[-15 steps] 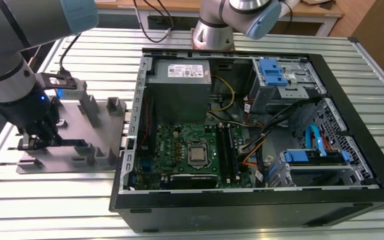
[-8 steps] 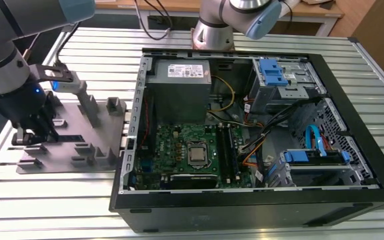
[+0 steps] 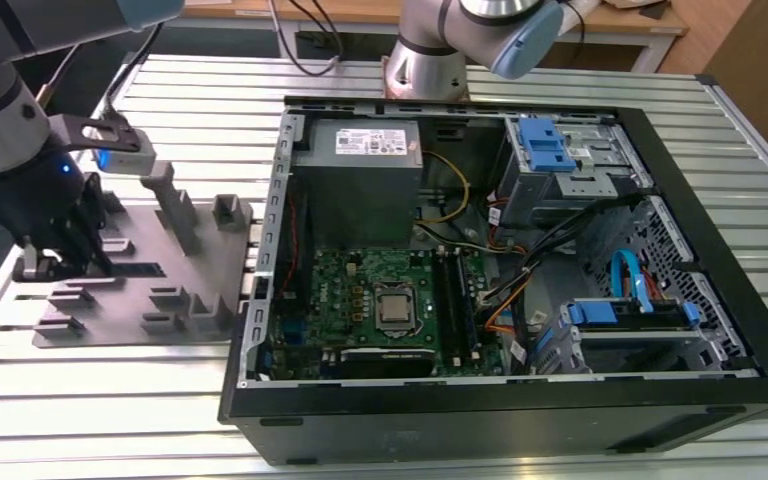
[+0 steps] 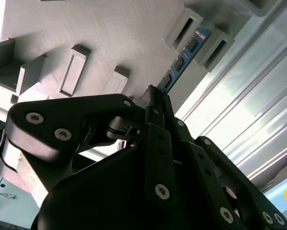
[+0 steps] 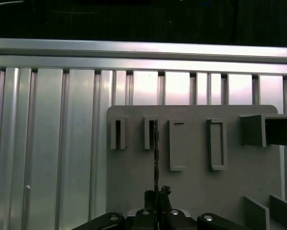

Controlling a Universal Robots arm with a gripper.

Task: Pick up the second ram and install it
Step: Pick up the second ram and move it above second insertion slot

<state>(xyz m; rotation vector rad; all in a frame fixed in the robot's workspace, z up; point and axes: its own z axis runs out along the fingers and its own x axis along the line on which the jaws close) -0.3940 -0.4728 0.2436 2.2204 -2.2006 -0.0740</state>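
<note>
In the exterior view, the arm is reaching steeply down, pointing the tool [image 3: 53, 266] at one grey tray [image 3: 104, 335] on the slatted metal desk [image 3: 117, 400]. One open computer case [image 3: 518, 260] is lying well apart from the tool, beyond the tray.

In the second wrist view, the tool [image 4: 155, 96] is clamping its two black fingers [image 4: 158, 139] on the near end of the second ram [image 4: 184, 55]. This single blue stick is stretching away from the fingertips between two slotted posts [image 4: 182, 26].

In the first wrist view, the tool [image 5: 157, 194] is gripping the second ram [image 5: 156, 153], which is showing edge-on. Two narrow slotted posts [image 5: 115, 134] and two wider frames [image 5: 177, 143] are standing in a row ahead of the tool. The stick's far end is sitting at one narrow post.
</note>
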